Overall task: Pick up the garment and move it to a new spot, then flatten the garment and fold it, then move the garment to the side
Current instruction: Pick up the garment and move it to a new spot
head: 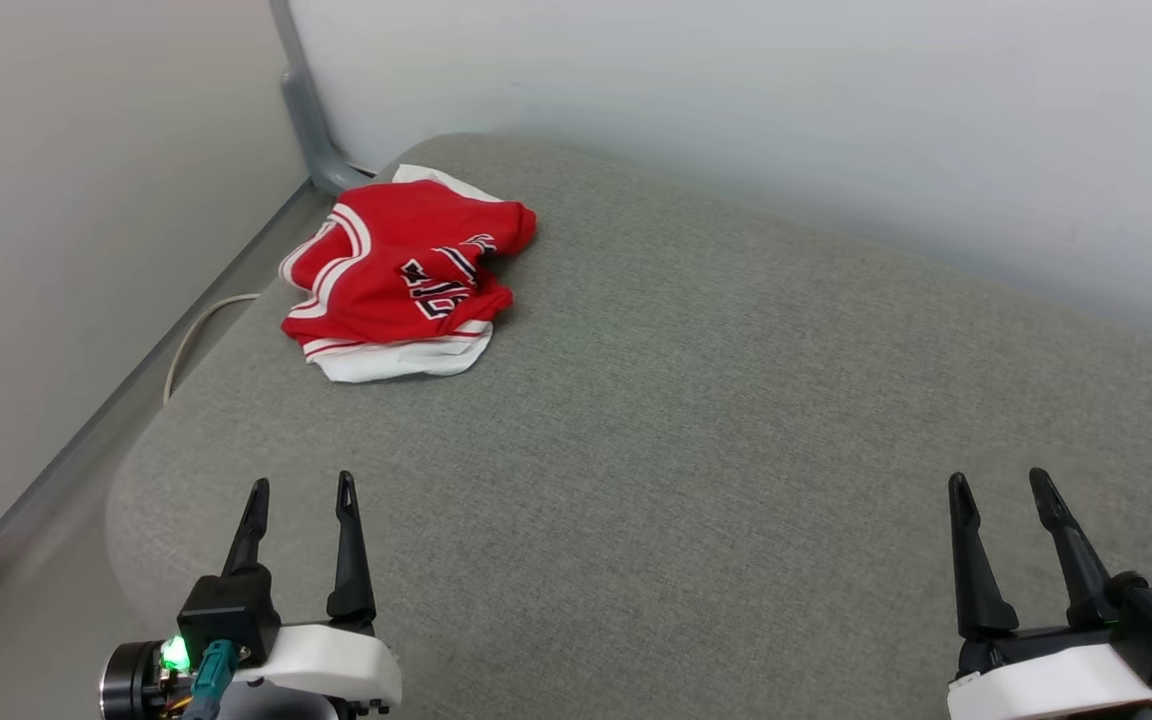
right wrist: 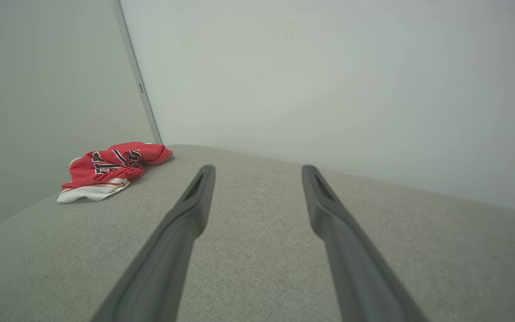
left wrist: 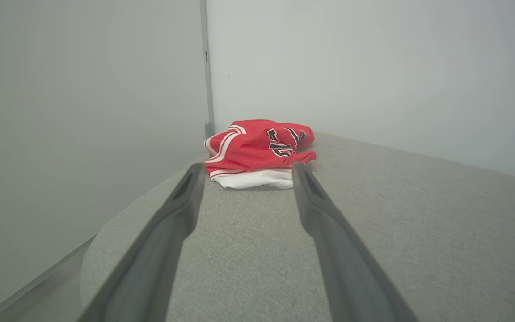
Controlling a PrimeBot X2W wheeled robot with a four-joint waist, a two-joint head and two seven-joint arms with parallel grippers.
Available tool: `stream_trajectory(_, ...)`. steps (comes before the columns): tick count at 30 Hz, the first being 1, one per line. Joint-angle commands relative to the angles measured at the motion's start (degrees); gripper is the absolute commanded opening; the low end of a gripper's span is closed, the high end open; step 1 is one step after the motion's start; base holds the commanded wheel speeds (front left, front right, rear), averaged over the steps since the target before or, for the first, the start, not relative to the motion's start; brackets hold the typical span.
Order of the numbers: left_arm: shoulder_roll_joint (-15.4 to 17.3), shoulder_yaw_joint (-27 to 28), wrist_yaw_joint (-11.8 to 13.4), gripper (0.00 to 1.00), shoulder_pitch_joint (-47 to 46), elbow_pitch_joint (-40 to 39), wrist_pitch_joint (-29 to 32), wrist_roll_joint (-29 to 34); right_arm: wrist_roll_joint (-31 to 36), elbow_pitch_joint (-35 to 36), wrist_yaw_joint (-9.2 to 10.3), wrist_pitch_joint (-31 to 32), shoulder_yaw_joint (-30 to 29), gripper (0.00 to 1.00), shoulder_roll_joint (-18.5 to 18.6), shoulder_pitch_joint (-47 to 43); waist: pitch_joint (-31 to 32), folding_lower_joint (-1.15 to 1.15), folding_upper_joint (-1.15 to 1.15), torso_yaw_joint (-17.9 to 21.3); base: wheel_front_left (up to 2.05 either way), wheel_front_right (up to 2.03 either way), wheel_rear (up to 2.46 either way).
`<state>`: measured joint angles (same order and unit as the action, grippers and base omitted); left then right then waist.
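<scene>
Left gripper (head: 301, 482): raised at the near left, above the near-left corner of the cushion; its two dark fingers are spread wide and hold nothing.
Right gripper (head: 997, 478): raised at the near right, fingers just as wide apart, with only bare fabric between them and nothing gripped.
Left fingers (left wrist: 329, 241): in the left wrist view they point straight at the shirt, which lies well beyond their tips.
Right fingers (right wrist: 342, 241): in the right wrist view they point toward the far wall, with the shirt well off to their left.
Garment (head: 396, 275): a red jersey shirt lying crumpled in a loose heap at the far left corner of the cushion, well apart from both grippers.
Garment detail: black letters outlined in white show on a creased red panel, red-and-white striped trim curves along its left side, and white cloth sticks out from under its near edge.
Cushion (head: 736, 450): a broad grey woven pad with rounded corners, bare apart from the shirt.
Wall (head: 786, 100): pale and plain, running along the cushion's far side.
Grey post (head: 301, 110): stands behind the far left corner, just beyond the shirt.
White cable (head: 191, 335): curves down beside the cushion's left edge, near the shirt.
Green light (head: 174, 655): glows on the left wrist housing.
</scene>
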<state>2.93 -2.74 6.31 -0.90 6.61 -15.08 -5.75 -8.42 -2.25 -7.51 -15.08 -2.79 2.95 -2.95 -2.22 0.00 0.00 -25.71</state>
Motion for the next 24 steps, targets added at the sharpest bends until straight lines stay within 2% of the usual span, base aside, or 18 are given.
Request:
stream_trajectory(1,-0.07,0.35,-0.02,1.00,0.53,0.02,-0.15,-0.06,0.15,-0.05,0.04,-0.14,0.05,1.00,-0.13,-0.49,0.09,0.00,0.00,-1.63,0.00,0.00,0.00)
stream_trajectory(8,-0.08,1.14,-0.10,1.00,1.23,0.09,-0.15,-0.43,0.15,-0.24,0.04,-0.14,0.36,1.00,-0.13,-0.61,0.11,0.00,0.00,-3.28,0.00,0.00,0.00)
stream_trajectory(14,-0.07,1.66,0.00,1.00,0.66,0.29,-0.14,-1.65,0.62,-0.04,0.04,-0.14,0.92,1.00,-0.13,0.25,-0.60,0.00,0.00,-2.61,0.00,0.00,0.00)
stream_trajectory(17,-0.06,3.09,-0.77,1.00,-1.14,0.16,-0.15,-2.30,1.35,0.29,0.04,-0.14,1.19,1.00,-0.13,0.90,-1.61,0.00,0.00,-1.21,0.00,0.00,0.00)
stream_trajectory(24,0.81,8.68,-4.44,1.00,-8.87,-0.23,-0.15,-2.70,4.33,1.70,0.04,-0.14,0.97,1.00,-0.13,3.41,-6.60,0.00,0.00,2.41,0.00,0.00,0.00)
